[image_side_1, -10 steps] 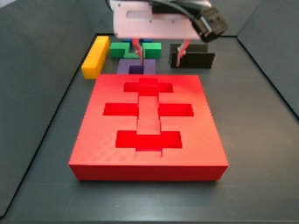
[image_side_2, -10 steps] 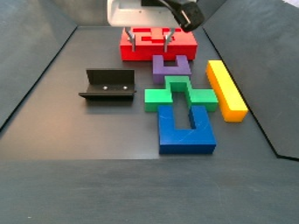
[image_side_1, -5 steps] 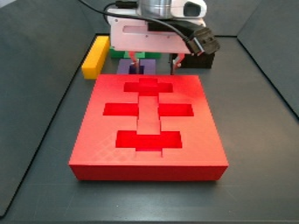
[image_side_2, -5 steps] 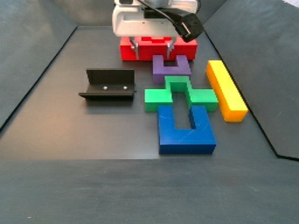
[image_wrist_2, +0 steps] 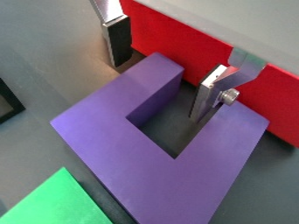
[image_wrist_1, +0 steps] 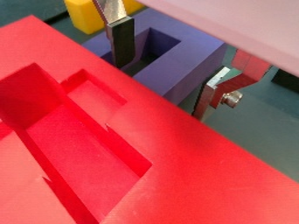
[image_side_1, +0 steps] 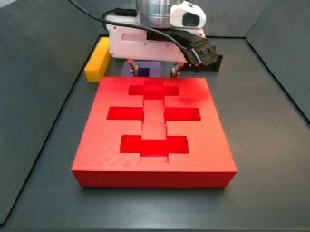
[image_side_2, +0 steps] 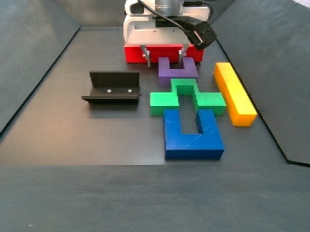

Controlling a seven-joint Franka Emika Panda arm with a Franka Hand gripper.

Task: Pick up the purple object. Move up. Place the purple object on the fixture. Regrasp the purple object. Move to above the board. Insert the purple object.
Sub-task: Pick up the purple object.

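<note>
The purple object (image_side_2: 179, 72) lies flat on the floor between the red board (image_side_2: 148, 42) and the green cross block. My gripper (image_side_2: 177, 60) is down over it, open. In both wrist views the fingers straddle one prong (image_wrist_2: 142, 85): one finger (image_wrist_2: 212, 93) stands inside the U's slot, the other finger (image_wrist_2: 114, 39) on the floor outside, a little apart from the prong. From a side view the gripper (image_side_1: 154, 63) hides only a little of the purple object (image_side_1: 144, 72) behind the board (image_side_1: 155, 127). The fixture (image_side_2: 111, 89) stands off to one side, apart from the gripper.
A green cross block (image_side_2: 188, 98) lies just short of the purple object's base, with a blue block (image_side_2: 194, 132) beyond it. A yellow bar (image_side_2: 234, 91) lies alongside them. The board's edge (image_wrist_2: 222, 48) runs close behind the fingers. Dark walls ring the floor.
The gripper has come down from above the purple object until its fingers reach around one prong. No piece has moved.
</note>
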